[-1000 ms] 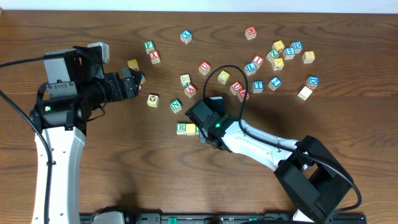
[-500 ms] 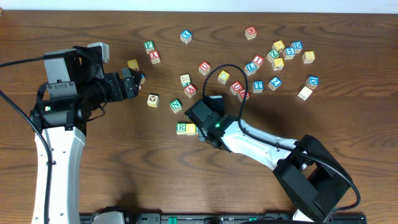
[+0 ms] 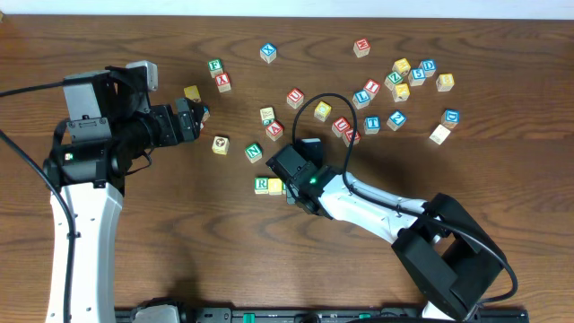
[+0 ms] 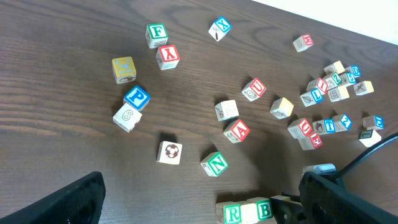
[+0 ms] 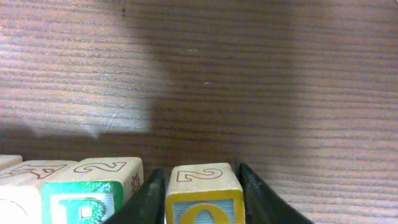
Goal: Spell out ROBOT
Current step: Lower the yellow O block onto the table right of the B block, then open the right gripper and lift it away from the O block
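Note:
In the right wrist view my right gripper (image 5: 201, 174) is opening around a yellow-faced O cube (image 5: 203, 202), which stands on the table just right of the green B cube (image 5: 81, 199). In the left wrist view a row reads green R (image 4: 232, 214), a pale yellow cube (image 4: 250, 211), green B (image 4: 265, 210), with the right gripper (image 4: 287, 205) beside it. From overhead the R (image 3: 261, 185) and yellow cube (image 3: 275, 187) show; the right gripper (image 3: 291, 187) hides the rest. The blue T (image 3: 372, 125) lies at the back right. My left gripper (image 3: 193, 117) hovers open and empty.
Loose cubes lie scattered across the back of the table: a green N (image 3: 254, 152), a red A (image 3: 274, 131), a soccer-ball cube (image 3: 221, 144), and a dense cluster at the back right (image 3: 404, 81). The right arm's cable (image 3: 336, 112) loops over the middle cubes.

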`<state>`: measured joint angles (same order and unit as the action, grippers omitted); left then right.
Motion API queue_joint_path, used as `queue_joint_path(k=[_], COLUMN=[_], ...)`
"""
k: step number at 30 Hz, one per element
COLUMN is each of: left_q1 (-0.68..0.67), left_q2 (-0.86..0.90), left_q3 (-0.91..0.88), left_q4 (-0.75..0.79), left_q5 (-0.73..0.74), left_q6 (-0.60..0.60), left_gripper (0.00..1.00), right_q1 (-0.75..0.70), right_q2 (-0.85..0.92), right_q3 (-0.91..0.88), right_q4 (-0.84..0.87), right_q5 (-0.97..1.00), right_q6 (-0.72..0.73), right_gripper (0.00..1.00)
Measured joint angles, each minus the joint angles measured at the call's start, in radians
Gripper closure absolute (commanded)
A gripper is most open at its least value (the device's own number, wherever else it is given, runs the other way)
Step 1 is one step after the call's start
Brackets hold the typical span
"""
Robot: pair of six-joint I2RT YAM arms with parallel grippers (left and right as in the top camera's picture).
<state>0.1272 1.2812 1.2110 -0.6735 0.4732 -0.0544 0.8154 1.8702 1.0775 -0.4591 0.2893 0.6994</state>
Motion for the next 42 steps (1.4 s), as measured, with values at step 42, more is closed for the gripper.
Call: queue_joint_path(k=[42], left_q1=[0.0], left_q2=[0.0], left_q3=[0.0], left_q4=[0.0], left_q5=[0.0], left_q6=[0.0], left_gripper=[0.02], right_q1=[0.0], right_q2=[0.001], right_q3=[0.005], right_q4=[0.0], right_q5=[0.054], right_q6=[0.001], right_gripper=[0.55])
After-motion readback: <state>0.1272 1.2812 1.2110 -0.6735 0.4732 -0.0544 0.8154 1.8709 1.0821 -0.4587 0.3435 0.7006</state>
